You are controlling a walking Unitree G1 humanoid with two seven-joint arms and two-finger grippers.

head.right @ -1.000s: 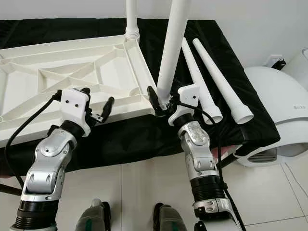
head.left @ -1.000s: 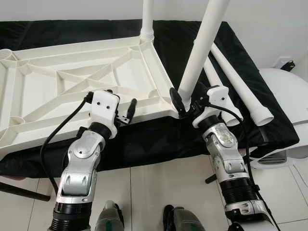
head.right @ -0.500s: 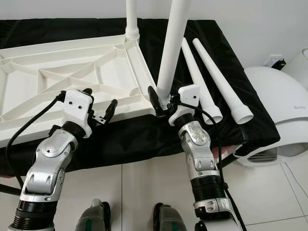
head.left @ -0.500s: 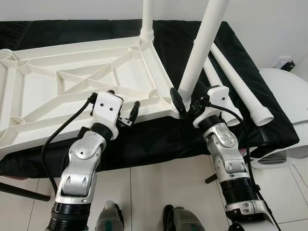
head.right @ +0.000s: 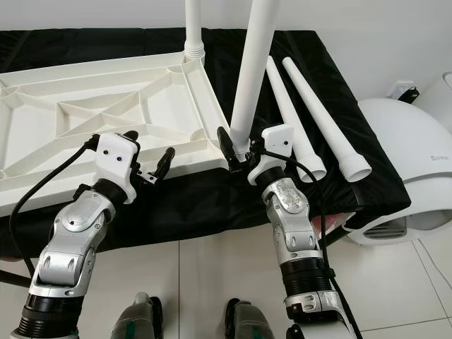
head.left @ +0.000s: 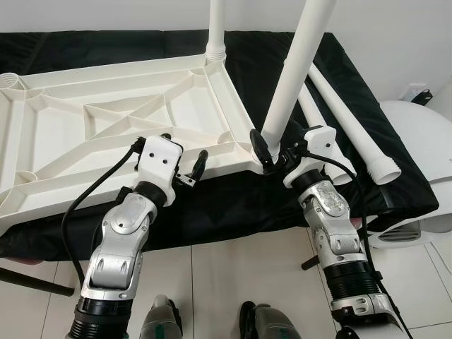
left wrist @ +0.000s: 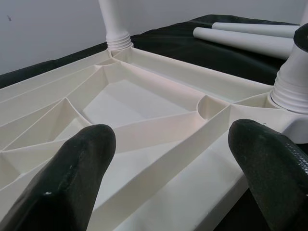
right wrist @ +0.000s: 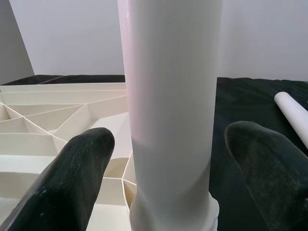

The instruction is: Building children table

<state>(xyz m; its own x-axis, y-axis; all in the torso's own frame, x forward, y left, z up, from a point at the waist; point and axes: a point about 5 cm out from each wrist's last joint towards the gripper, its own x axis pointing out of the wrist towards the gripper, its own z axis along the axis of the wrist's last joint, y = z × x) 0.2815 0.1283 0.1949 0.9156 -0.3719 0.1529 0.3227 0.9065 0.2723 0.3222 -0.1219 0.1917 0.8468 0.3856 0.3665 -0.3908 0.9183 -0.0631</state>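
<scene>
A white children's tabletop (head.left: 92, 120) lies upside down on a black-covered surface (head.left: 212, 205), its ribbed underside facing up. One white leg (head.left: 217, 28) stands in the far right corner socket. A second leg (head.left: 293, 78) stands in the near right corner. My right gripper (head.left: 272, 152) is open around that near leg's base (right wrist: 168, 96), and each finger (right wrist: 82, 178) stands a little off it. My left gripper (head.left: 185, 159) hovers open at the tabletop's near edge (left wrist: 192, 183), fingers (left wrist: 72, 178) wide apart. Two loose legs (head.left: 353, 127) lie on the cloth to the right.
A white rounded appliance (head.left: 424, 155) stands on the floor just right of the covered surface. A black stand leg (head.left: 35, 280) crosses the tiled floor at lower left. My feet (head.left: 162, 321) are close to the surface's front edge.
My left gripper has shifted slightly right along the tabletop's near edge. The right gripper and both standing legs have stayed put.
</scene>
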